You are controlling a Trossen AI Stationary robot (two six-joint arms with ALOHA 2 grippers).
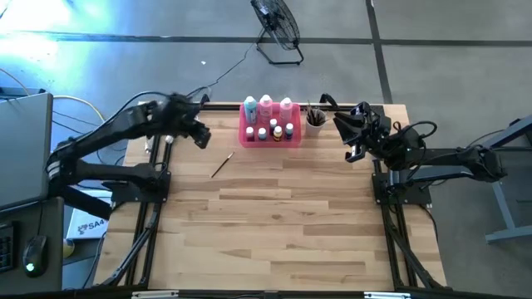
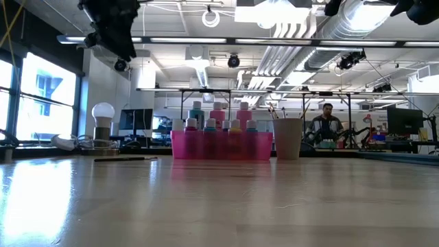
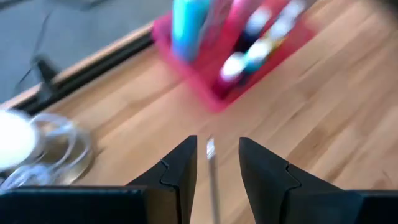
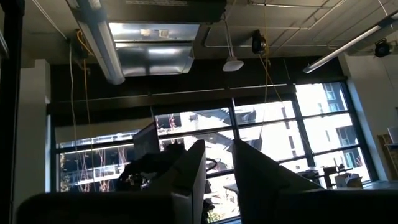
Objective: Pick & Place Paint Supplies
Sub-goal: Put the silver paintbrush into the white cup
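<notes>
Paintbrush blurred between left pincer fingers, handle end cut off

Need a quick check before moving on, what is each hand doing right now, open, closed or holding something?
Left hand: open, empty, raised above the loose paintbrush.
Right hand: open, empty, pointing upward.

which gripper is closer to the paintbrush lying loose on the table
Left. The left gripper hangs just off the paintbrush, on its left-arm side; the right gripper is across the table, past the pink tray.

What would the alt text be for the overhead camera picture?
A pink tray of paint bottles sits at the wooden table's far edge, with a beige cup beside it and one paintbrush lying loose. The left gripper and right gripper flank them.
</notes>
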